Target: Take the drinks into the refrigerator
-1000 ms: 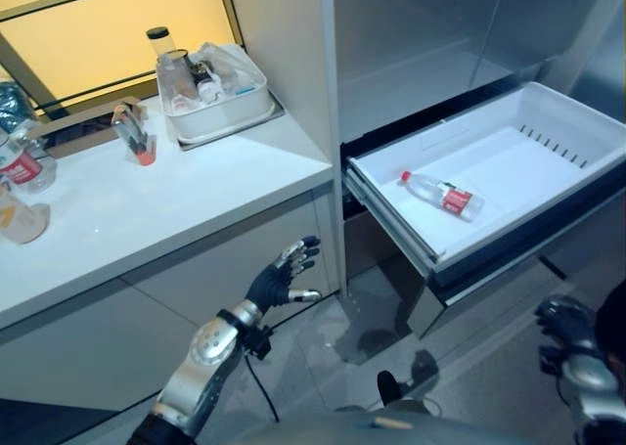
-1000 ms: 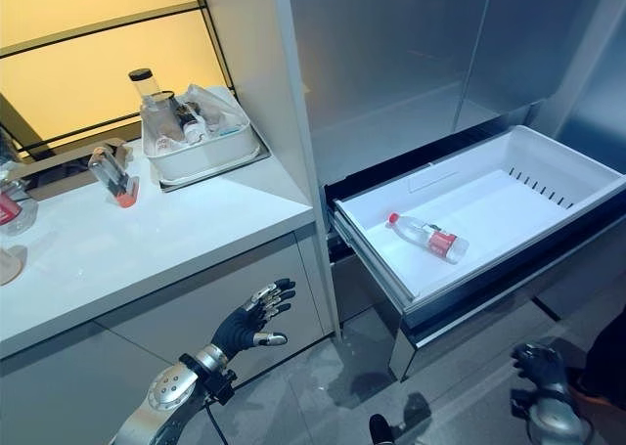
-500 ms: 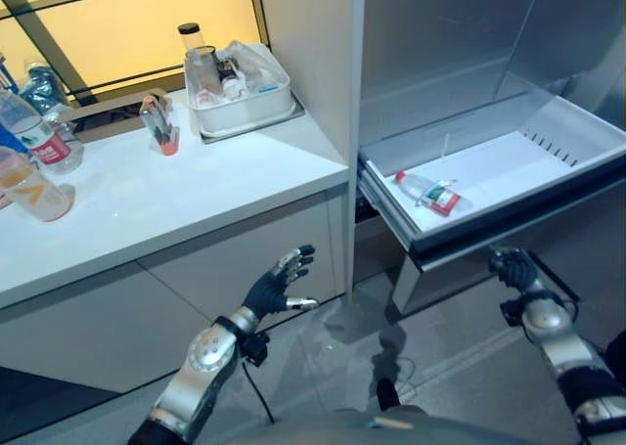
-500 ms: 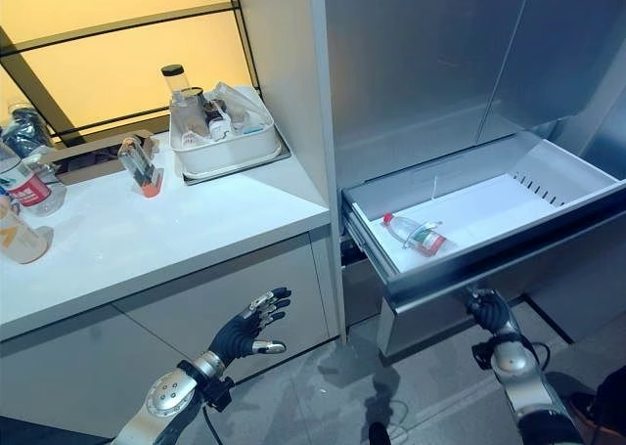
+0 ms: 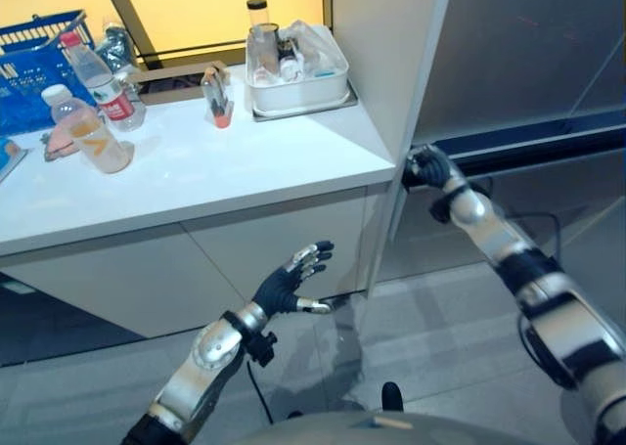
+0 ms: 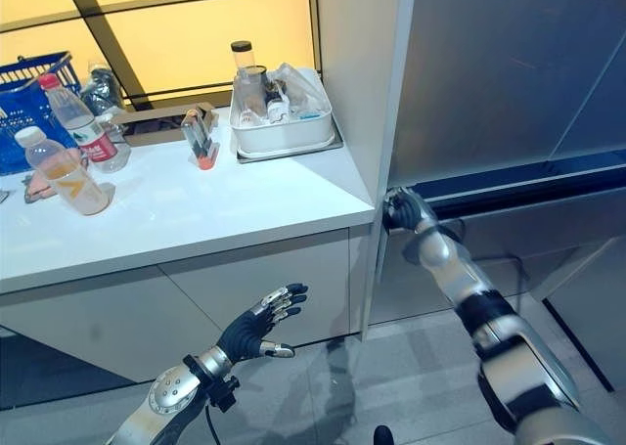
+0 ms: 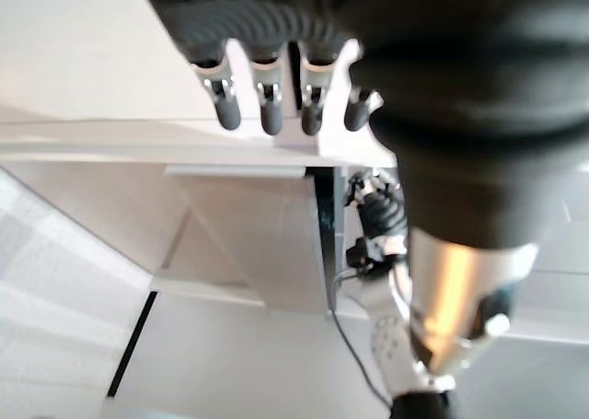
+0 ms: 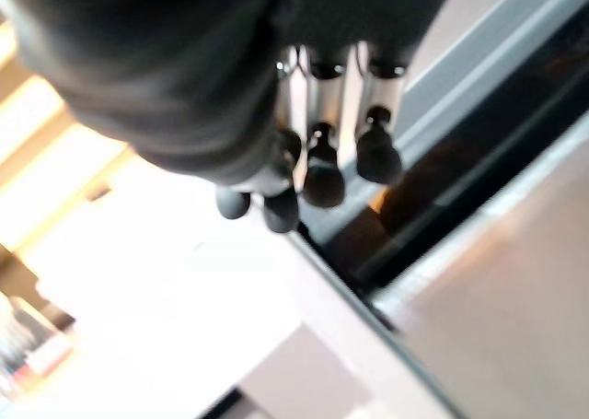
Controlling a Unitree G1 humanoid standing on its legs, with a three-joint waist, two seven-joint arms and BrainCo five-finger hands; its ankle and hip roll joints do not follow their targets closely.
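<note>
Sitting on white counter (image 5: pixel 196 186) far left: blue basket (image 5: pixel 34 68), red-capped bottle (image 5: pixel 95 77), orange drink bottle (image 5: pixel 86 132) | left hand (image 5: pixel 287 287) — fingers spread, empty, below counter | right hand (image 6: pixel 403 210) at nearly closed fridge drawer (image 6: pixel 509 225) edge — fingers curled, holding nothing

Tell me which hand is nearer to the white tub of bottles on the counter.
Right. The right hand is at the fridge drawer's edge beside the counter's end, below the tub. The left hand hangs lower, before the cabinet fronts.
</note>
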